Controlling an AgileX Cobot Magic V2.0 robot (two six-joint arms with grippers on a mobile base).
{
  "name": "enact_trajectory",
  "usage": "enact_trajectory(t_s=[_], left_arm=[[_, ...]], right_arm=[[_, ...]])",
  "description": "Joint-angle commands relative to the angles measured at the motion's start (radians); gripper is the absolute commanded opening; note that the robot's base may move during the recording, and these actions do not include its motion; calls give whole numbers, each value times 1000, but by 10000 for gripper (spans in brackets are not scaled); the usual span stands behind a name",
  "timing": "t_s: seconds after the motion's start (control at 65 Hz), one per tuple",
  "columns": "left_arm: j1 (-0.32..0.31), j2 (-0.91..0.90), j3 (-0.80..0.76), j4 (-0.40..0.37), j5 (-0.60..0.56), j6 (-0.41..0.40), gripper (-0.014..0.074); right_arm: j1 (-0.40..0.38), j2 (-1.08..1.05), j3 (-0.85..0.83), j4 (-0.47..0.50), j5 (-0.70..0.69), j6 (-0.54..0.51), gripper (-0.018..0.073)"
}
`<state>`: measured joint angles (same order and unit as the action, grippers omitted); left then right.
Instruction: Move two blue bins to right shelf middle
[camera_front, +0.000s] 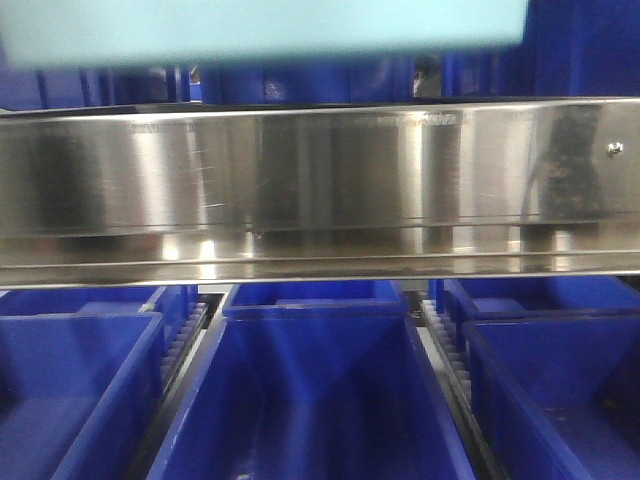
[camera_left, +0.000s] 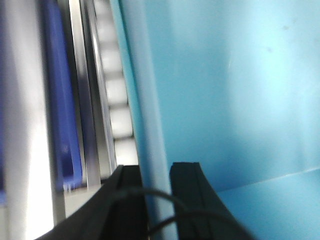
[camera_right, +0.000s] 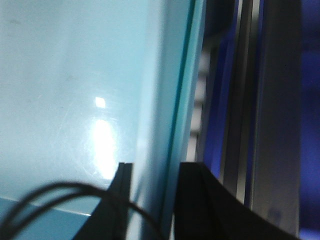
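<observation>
Front view. One pale blue bin (camera_front: 265, 28) runs along the top edge of the frame, left to right of centre, with only its lower part in view. It hangs just above the shelf rail (camera_front: 320, 170), the bright steel band across the middle, and a dark gap shows between them. Whether its base rests on anything behind the rail, I cannot tell. Below the rail are six dark blue bins (camera_front: 310, 400), three in front and three behind. More dark blue shows at the top, too blurred to count.

Left wrist view. The left end effector (camera_left: 156, 171) pinches the pale bin's side wall, one black finger outside and one inside. Left of the wall is one track of white rollers (camera_left: 120, 120), then steel strips and a dark blue bin edge. A thin cable (camera_left: 165, 200) crosses the fingers.

Right wrist view. The right end effector (camera_right: 159, 169) grips the opposite wall the same way, straddling it. The bin's pale interior fills the left of the frame, with steel and dark blue at the right.

Progress, as judged: one pale bin is at the shelf level, held by both arms and not let go. Placement is unfinished. The second pale bin is in no view, so its status is unknown.
</observation>
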<state>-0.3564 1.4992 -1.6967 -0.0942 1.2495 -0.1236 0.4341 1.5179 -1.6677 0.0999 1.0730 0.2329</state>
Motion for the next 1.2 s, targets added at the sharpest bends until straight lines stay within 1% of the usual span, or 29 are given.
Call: enact_trajectory(t_s=[0.0,0.154,0.246,1.184], left_arm=[[0,-39,-86,-76,-42,18,-111],[0,-39,-194,-87,-44,18,-111],[0,-39,-224,-87,-44,18,-111],[0,-37,-225,-85,-44,18,-111]], right_arm=[[-1,-28,-83,-10,-91,-3,-153],[-1,-28,-188,-20,-91,-3,-153],[-1,-28,-228,-28,-91,-3,-153],[-1,-28,-238,-28,-116,-3,-153]])
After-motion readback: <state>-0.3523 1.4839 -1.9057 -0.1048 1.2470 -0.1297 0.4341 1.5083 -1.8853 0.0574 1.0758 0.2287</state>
